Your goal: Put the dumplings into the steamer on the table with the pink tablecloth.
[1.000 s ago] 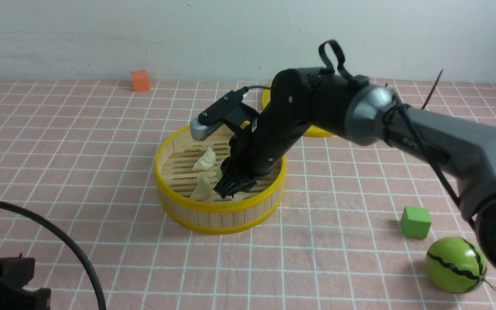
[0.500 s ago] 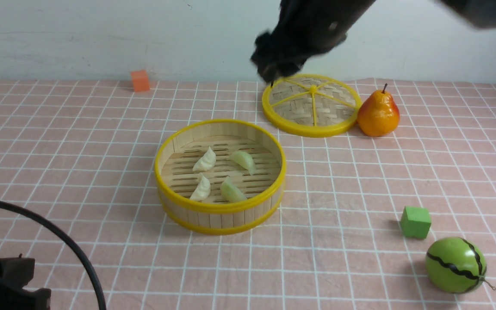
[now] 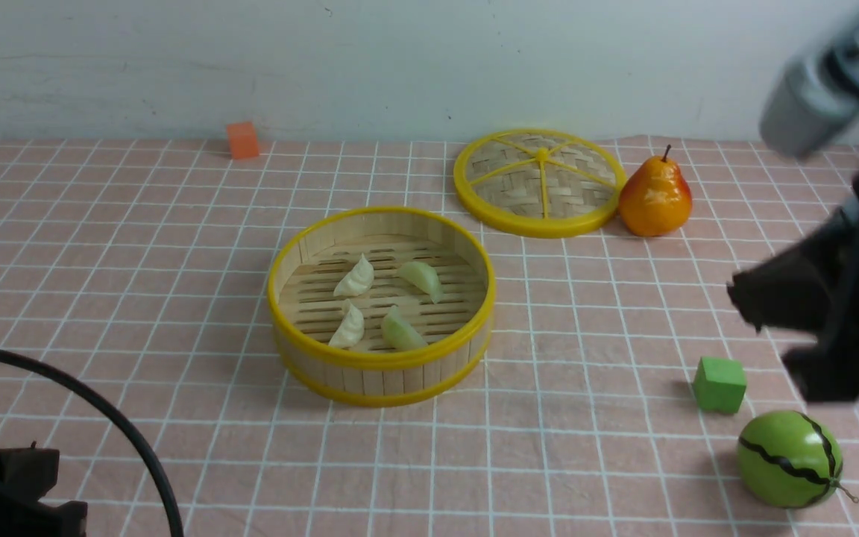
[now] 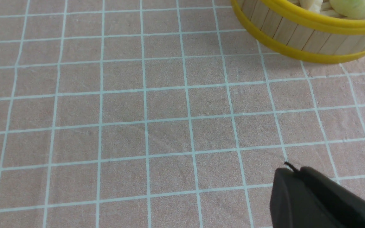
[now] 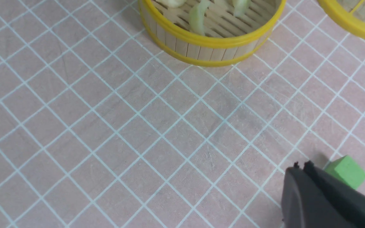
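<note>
The steamer (image 3: 385, 380) stands mid-table on the pink tablecloth (image 3: 139, 261). Four dumplings lie on its slatted floor: two cream-white (image 3: 356, 277) (image 3: 349, 328) and two pale green (image 3: 422, 279) (image 3: 401, 330). My right gripper (image 3: 739, 298) is blurred at the far right, well clear of the steamer, above a green cube. In the right wrist view it (image 5: 300, 166) is shut and empty, with the steamer (image 5: 201, 50) far ahead. My left gripper (image 4: 291, 169) is shut and empty over bare cloth, well away from the steamer.
The flat woven lid (image 3: 540, 183) lies at the back right with a pear (image 3: 655, 197) beside it. A green cube (image 3: 719, 384) and a toy watermelon (image 3: 789, 459) sit at the front right. An orange cube (image 3: 242, 139) is by the back wall.
My right arm has lifted out of the steamer, swung up past the lid and come down at the far right. A green dumpling it covered now lies in the steamer.
</note>
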### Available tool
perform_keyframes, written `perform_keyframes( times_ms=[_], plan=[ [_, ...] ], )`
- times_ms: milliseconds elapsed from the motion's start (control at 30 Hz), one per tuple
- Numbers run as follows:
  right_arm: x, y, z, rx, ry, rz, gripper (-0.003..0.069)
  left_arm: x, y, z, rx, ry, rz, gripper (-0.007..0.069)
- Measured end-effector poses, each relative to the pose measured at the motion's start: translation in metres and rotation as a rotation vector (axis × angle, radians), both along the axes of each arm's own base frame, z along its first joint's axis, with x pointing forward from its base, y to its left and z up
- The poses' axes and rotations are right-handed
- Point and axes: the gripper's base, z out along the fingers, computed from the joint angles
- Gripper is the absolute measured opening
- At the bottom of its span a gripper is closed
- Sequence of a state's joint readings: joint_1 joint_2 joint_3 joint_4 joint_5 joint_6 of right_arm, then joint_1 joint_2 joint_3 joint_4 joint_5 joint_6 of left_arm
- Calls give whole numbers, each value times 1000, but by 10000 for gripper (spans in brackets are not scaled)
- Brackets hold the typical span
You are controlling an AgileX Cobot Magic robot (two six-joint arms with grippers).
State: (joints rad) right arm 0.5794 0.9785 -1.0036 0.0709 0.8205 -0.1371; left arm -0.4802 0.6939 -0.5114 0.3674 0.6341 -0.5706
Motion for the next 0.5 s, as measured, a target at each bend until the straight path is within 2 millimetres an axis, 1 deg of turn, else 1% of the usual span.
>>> perform_keyframes(
  times_ms=[33,67,100,133,233,367,433,500],
  plan=[
    [-6,-3,-15,7,1,-3,-20,0,0,0,0,0,0,19],
    [-17,-10,-28,50,-29,-8,-20,0,0,0,0,0,0,20],
    [-18,-10,-30,70,-42,-11,-20,0,0,0,0,0,0,20],
    [-29,-16,-46,131,-60,-22,-18,0,0,0,0,0,0,21],
    [-54,-32,-81,262,-126,-57,-17,0,0,0,0,0,0,26],
    [-84,-57,-118,307,-340,-57,-15,0,0,0,0,0,0,33],
    [-94,-66,-131,312,-459,-45,-14,0,0,0,0,0,0,36],
    [-104,-74,-148,327,-599,-48,-13,0,0,0,0,0,0,38]
  ],
)
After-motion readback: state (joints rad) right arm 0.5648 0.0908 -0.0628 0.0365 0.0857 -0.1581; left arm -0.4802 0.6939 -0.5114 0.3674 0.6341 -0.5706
